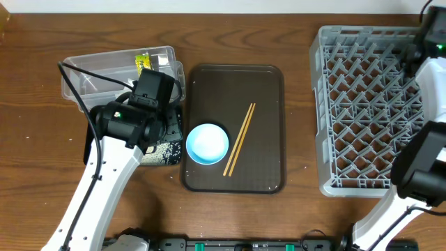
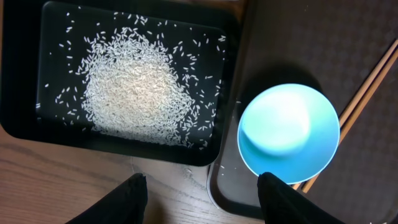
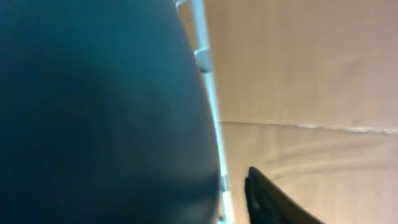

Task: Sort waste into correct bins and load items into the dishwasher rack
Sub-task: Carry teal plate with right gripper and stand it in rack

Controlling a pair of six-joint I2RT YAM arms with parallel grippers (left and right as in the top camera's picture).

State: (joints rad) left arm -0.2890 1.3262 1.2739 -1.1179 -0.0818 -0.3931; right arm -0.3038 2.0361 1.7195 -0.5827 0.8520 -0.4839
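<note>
My left gripper [image 2: 202, 194] is open and empty. It hovers over the black tray [image 2: 25, 124], just left of the brown serving tray. The black tray holds a heap of white rice [image 2: 134, 87]. In the overhead view the left gripper [image 1: 166, 129] is above that tray [image 1: 174, 163]. The light-blue bowl [image 1: 207, 143] [image 2: 288, 129] and the wooden chopsticks [image 1: 240, 138] [image 2: 367, 87] lie on the serving tray. The yellow-green wrapper [image 1: 143, 61] lies in the clear tub [image 1: 83, 73]. My right gripper [image 1: 426, 35] is at the far right corner of the grey rack [image 1: 362, 104]. A dark-blue bowl [image 3: 93, 112] fills its wrist view, with one finger [image 3: 270, 199] outside it. Cups and tissue are out of view.
The dark brown serving tray [image 1: 265, 90] [image 2: 311, 37] lies between the bins and the rack. The left arm's cable [image 1: 83, 104] loops over the clear tub. The right arm's forearm stands by the rack's right wall.
</note>
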